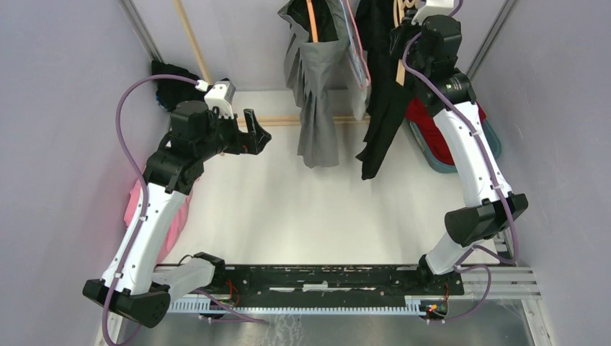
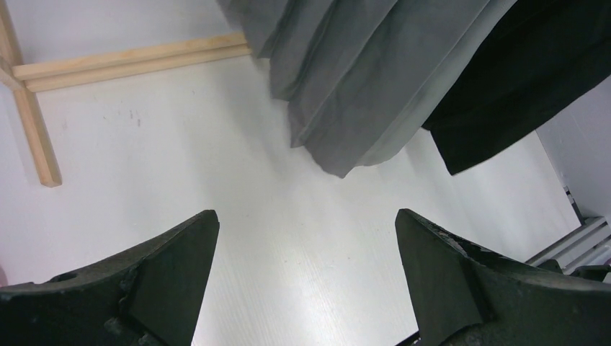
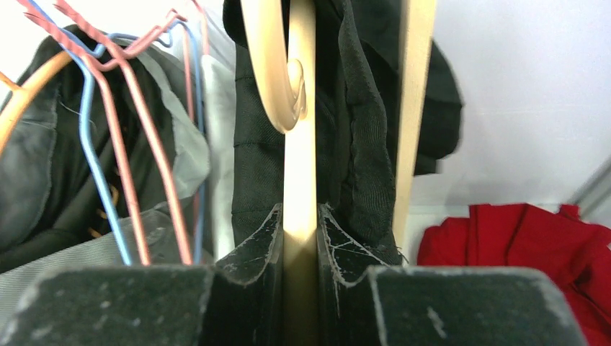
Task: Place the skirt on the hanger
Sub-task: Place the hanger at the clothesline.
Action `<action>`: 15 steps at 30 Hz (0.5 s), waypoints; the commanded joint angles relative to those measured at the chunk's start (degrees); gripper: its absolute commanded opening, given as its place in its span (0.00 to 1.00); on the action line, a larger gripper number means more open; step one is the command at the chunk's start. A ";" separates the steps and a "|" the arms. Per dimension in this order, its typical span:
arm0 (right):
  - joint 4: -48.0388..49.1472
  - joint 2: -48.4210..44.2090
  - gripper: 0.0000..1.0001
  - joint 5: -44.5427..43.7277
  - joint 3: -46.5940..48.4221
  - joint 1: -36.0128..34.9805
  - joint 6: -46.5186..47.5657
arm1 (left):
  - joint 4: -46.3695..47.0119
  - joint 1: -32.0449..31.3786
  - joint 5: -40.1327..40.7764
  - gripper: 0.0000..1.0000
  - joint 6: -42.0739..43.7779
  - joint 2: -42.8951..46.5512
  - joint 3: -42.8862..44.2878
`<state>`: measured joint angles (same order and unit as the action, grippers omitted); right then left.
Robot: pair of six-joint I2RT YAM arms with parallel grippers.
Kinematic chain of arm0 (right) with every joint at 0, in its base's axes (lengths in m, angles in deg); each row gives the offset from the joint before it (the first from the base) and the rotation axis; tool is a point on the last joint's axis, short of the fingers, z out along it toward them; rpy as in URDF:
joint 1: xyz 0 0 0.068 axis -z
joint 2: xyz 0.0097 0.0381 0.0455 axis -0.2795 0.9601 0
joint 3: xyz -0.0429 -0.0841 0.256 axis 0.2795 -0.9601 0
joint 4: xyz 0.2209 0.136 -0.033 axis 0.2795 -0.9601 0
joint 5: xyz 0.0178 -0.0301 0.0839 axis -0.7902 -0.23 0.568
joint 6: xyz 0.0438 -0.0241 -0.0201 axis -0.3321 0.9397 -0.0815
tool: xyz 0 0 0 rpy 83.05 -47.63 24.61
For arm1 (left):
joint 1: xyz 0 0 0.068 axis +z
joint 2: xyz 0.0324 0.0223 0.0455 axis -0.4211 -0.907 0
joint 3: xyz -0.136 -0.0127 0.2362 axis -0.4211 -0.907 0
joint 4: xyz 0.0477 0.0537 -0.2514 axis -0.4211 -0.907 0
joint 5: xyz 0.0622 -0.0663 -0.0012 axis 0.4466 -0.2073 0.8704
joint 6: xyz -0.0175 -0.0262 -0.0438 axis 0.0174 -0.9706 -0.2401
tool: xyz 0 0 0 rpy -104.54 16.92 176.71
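Right gripper is up at the rail at the back, jaws pinched nearly together on the pale wooden hanger. The wood fills the whole gap between the fingers, so that's a solid grip. The black skirt is draped over that hanger, with fabric bunched on both sides of the wood right above the fingertips. From the top camera it hangs down in a long dark strip just left of the right arm (the hem ends in a point above the table, though I can't tell whether it touches).

Left gripper is spread as wide as it goes and has nothing in it, hovering over bare white tabletop, well apart from the clothes.

Other stuff around:
- a grey pleated skirt hanging just left of the black one
- red and blue wire hangers bunched on the rail to the left of the wooden one
- a red cloth piled in a blue-green tub behind the right arm
- a pink cloth on the table by the left arm
- the rack's wooden base rail lying flat on the table
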<state>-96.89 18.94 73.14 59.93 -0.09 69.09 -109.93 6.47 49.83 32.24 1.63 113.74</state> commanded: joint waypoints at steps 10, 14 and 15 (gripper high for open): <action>19.33 5.53 0.01 9.28 4.53 0.30 -1.18 | 1.60 0.20 0.60 0.99 0.39 -0.37 1.23; 22.21 6.40 0.01 9.39 4.70 0.27 -1.40 | 1.52 0.24 1.13 0.99 0.57 -0.87 1.57; 22.26 7.08 0.01 9.57 5.48 0.24 -1.44 | 1.51 0.24 1.16 0.99 0.57 -1.03 1.58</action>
<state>-87.43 26.64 81.11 61.09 0.11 68.45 -109.93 6.47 50.25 32.27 0.93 113.74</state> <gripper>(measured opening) 0.200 0.990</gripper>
